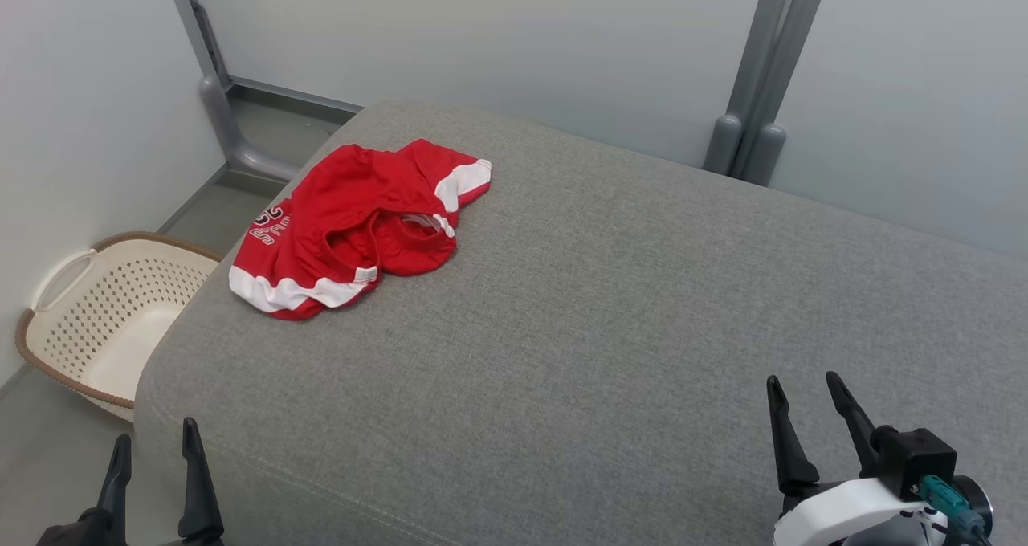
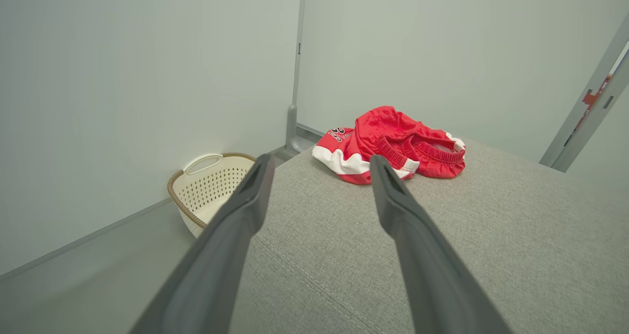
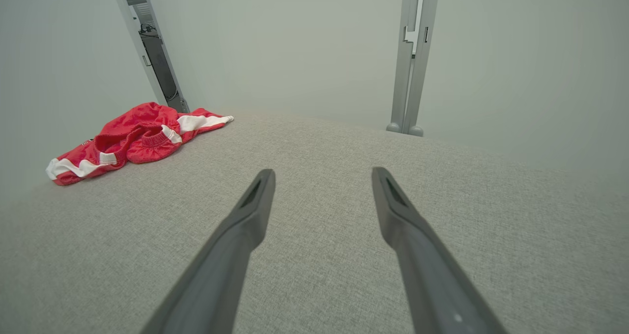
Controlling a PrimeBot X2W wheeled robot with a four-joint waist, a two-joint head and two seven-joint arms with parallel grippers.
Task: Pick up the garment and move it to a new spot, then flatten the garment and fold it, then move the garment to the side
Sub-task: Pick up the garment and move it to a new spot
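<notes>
Listing what I see from my console: one red garment [image 1: 357, 229] with white bands, crumpled, at the far left corner of the grey cushion [image 1: 610, 313]. Left gripper [image 1: 157, 431]: fingers apart, empty, at the near left edge. Right gripper [image 1: 803, 379]: fingers apart, empty, near right. Both are well apart from the garment. One cream basket [image 1: 104, 305] stands on the floor, left of the cushion.

Red garment [image 1: 353, 225] with white trim; grey cushion [image 1: 610, 305]; cream basket [image 1: 104, 313].
</notes>
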